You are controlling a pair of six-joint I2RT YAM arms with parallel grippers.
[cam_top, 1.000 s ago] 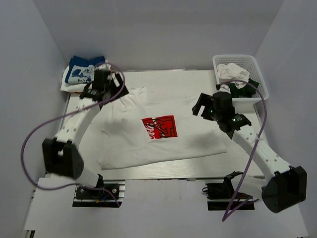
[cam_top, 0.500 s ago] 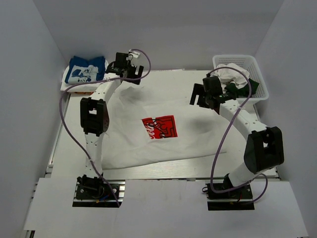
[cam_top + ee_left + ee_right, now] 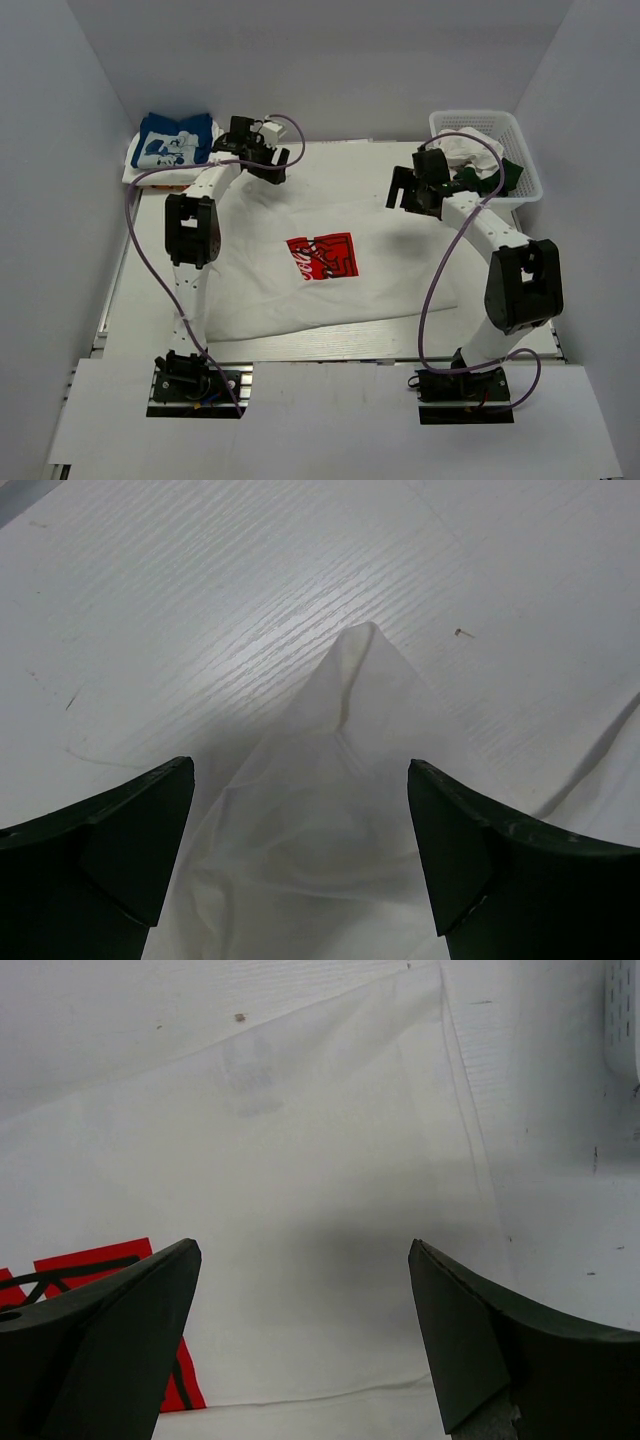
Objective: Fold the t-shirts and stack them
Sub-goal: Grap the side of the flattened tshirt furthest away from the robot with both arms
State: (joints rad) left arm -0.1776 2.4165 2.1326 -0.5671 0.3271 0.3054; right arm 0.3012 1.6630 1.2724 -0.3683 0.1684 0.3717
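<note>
Since the white t-shirt [image 3: 260, 280] lies spread on the bench [image 3: 340, 160] with its red logo [image 3: 322, 257] up, I would lower each arm onto 1 far corner and pinch only 1 layer before folding, as the left fingers [image 3: 100, 850] and right fingers [image 3: 100, 1350] both stand wide open, gripping nothing, above the cloth.
</note>
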